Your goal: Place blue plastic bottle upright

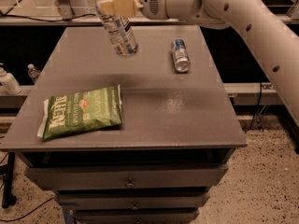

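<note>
The blue plastic bottle [117,30] is a clear bottle with a white-and-blue label. It hangs tilted above the far left part of the grey table [154,106], its bottom end low and toward the right. My gripper [112,4] is shut on the bottle's upper part, with a cream finger [122,5] across it. The arm [224,8] reaches in from the upper right. The bottle's cap is above the gripper.
A silver-and-blue can [180,55] lies on its side at the far right of the table. A green chip bag [82,111] lies flat at the front left. White bottles [8,82] stand beyond the table's left edge. Drawers [128,181] sit below the tabletop.
</note>
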Controlling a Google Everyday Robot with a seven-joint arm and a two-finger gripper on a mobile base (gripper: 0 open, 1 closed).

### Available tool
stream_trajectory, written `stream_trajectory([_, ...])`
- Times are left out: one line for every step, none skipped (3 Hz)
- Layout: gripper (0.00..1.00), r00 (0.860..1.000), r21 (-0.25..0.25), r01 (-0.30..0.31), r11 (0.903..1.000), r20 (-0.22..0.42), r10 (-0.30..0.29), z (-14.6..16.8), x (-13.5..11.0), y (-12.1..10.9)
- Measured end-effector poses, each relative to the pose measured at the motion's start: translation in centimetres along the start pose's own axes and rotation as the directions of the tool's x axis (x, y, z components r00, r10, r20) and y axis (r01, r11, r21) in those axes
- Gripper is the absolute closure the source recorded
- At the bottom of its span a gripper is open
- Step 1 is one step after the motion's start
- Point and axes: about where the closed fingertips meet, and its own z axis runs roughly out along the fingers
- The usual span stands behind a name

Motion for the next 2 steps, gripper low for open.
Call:
stream_trajectory([1.0, 1.0, 0.002, 0.0, 1.0, -0.003, 0.0, -0.01, 0.13, -0.09])
stream_trajectory([1.0, 0.999, 0.015, -0.022, 0.9997, 0.032, 0.021, -0.5, 0.91, 0.08])
